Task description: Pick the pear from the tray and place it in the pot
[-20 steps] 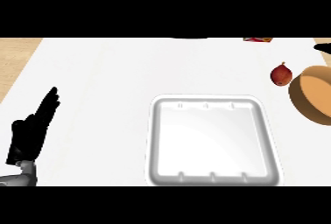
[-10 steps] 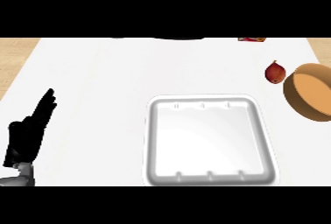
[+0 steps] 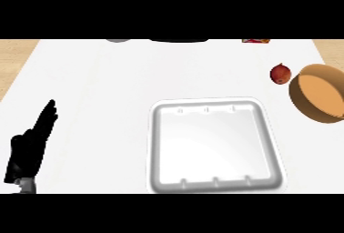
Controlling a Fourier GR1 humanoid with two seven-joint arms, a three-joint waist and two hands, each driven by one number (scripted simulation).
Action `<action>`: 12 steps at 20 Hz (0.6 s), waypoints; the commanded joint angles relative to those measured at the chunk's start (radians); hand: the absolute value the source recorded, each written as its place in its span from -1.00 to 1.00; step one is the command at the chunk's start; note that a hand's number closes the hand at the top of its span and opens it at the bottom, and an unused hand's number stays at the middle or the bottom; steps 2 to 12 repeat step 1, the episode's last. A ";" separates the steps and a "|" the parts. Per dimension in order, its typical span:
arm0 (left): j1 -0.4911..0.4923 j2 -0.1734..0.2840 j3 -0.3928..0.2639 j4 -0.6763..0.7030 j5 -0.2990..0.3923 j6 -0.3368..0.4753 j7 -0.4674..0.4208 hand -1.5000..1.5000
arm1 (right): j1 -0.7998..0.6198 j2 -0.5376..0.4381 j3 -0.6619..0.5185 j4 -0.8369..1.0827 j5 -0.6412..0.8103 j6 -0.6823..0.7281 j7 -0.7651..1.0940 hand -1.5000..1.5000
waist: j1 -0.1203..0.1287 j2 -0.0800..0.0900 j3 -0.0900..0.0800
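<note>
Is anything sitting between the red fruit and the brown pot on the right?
Nothing visible. The red fruit lies on the counter right beside the pot, at its left rim, with nothing between them. It is outside the tray.

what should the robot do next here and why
Probably find the pear first, by bringing more of the counter into view. The white tray shows nothing inside it, and the only fruit-like thing is a reddish fruit lying on the counter beside the brown bowl. The left hand rests open at the left edge; the right hand is not in view.
</note>
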 commanded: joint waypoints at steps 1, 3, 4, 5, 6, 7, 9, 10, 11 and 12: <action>-0.066 0.065 0.064 0.045 0.044 -0.062 0.038 0.00 | 0.053 -0.037 -0.018 -0.035 -0.043 0.077 0.006 -1.00 | -0.020 -0.007 -0.002; -0.066 0.065 0.064 0.045 0.044 -0.062 0.038 0.00 | 0.053 -0.037 -0.018 -0.035 -0.043 0.077 0.006 -1.00 | -0.020 -0.007 -0.002; -0.066 0.065 0.064 0.045 0.044 -0.062 0.038 0.00 | 0.053 -0.037 -0.018 -0.035 -0.043 0.077 0.006 -1.00 | -0.020 -0.007 -0.002; -0.066 0.065 0.064 0.045 0.044 -0.062 0.038 0.00 | 0.053 -0.037 -0.018 -0.035 -0.043 0.077 0.006 -1.00 | -0.020 -0.007 -0.002; -0.066 0.065 0.064 0.045 0.044 -0.062 0.038 0.00 | 0.053 -0.037 -0.018 -0.035 -0.043 0.077 0.006 -1.00 | -0.020 -0.007 -0.002; -0.066 0.065 0.064 0.045 0.044 -0.062 0.038 0.00 | 0.053 -0.037 -0.018 -0.035 -0.043 0.077 0.006 -1.00 | -0.020 -0.007 -0.002; -0.066 0.065 0.064 0.045 0.044 -0.062 0.038 0.00 | 0.053 -0.037 -0.018 -0.035 -0.043 0.077 0.006 -1.00 | -0.020 -0.007 -0.002; -0.066 0.065 0.064 0.045 0.044 -0.062 0.038 0.00 | 0.053 -0.037 -0.018 -0.035 -0.043 0.077 0.006 -1.00 | -0.020 -0.007 -0.002; -0.066 0.065 0.064 0.045 0.044 -0.062 0.038 0.00 | 0.053 -0.037 -0.018 -0.035 -0.043 0.077 0.006 -1.00 | -0.020 -0.007 -0.002; -0.066 0.065 0.064 0.045 0.044 -0.062 0.038 0.00 | 0.053 -0.037 -0.018 -0.035 -0.043 0.077 0.006 -1.00 | -0.020 -0.007 -0.002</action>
